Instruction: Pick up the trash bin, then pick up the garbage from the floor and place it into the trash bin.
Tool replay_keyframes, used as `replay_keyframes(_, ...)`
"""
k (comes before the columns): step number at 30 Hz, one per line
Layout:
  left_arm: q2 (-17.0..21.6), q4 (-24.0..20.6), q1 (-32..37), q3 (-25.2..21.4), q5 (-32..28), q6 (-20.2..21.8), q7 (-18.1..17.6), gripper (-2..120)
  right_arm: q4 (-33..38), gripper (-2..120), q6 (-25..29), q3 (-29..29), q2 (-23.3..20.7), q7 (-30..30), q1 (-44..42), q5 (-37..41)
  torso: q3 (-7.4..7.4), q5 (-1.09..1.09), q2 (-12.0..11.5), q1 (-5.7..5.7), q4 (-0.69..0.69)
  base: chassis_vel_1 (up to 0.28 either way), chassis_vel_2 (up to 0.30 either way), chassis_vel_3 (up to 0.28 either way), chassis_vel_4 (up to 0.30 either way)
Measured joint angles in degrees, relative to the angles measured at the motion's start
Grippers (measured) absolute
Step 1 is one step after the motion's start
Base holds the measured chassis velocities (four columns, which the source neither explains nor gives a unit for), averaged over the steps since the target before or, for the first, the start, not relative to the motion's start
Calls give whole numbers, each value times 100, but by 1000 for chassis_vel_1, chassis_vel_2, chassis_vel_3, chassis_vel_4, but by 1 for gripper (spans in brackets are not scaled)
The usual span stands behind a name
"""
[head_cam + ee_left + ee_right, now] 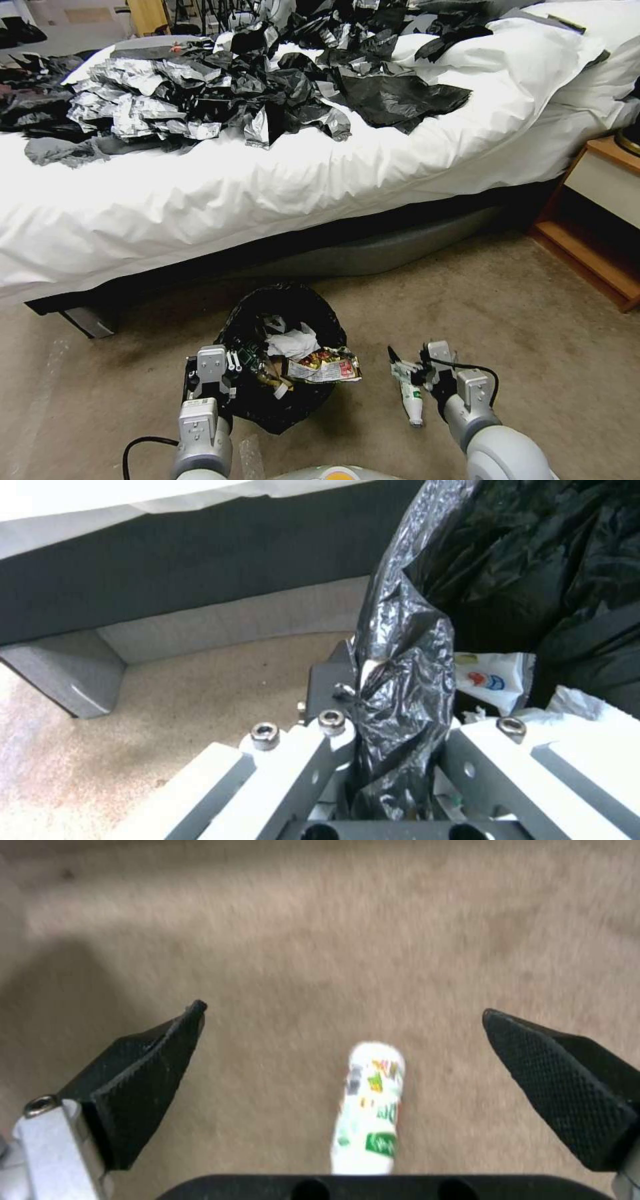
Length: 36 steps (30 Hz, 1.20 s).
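The trash bin [267, 400], lined with a crinkled black bag, is held up off the carpet just in front of me. My left gripper [223, 363] is shut on its near-left rim; in the left wrist view the black liner [400, 680] is pinched between the jaws of the left gripper [380, 685]. Inside the bin lie a white tissue [293, 343] and a red-yellow wrapper [327, 367]. To the bin's right a small white plastic bottle [413, 400] lies on the floor. My right gripper [408, 361] hovers open over it, the bottle [370, 1105] lying between the spread fingers [143, 1075].
A bed with a white duvet [200, 193] spans the back, with black bags [267, 87] piled on top. Its grey leg [90, 320] stands at the left. A wooden nightstand [600, 220] is at the right. Beige carpet [533, 333] lies open to the right.
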Motion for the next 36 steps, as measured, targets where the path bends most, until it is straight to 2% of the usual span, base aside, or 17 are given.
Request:
replay_keyframes(8,-1,-4,30,-22,1,0,-3,3,-777,100,-71,-7,131,-244,267,146,0,1,0,0,1,0,0,0,0)
replay_keyframes(14,4,-20,37,-33,-2,0,-7,3,-1077,100,-47,22,237,-381,353,162,0,-1,0,0,1,0,0,0,0)
replay_keyframes(27,-26,5,111,6,97,-23,-11,3,-1999,100,221,4,867,-655,732,-31,0,0,1,0,1,0,0,0,0)
replay_keyframes(36,-42,5,146,8,139,-51,-13,3,-2785,100,507,32,998,-849,945,-212,0,-1,1,0,0,0,0,0,0)
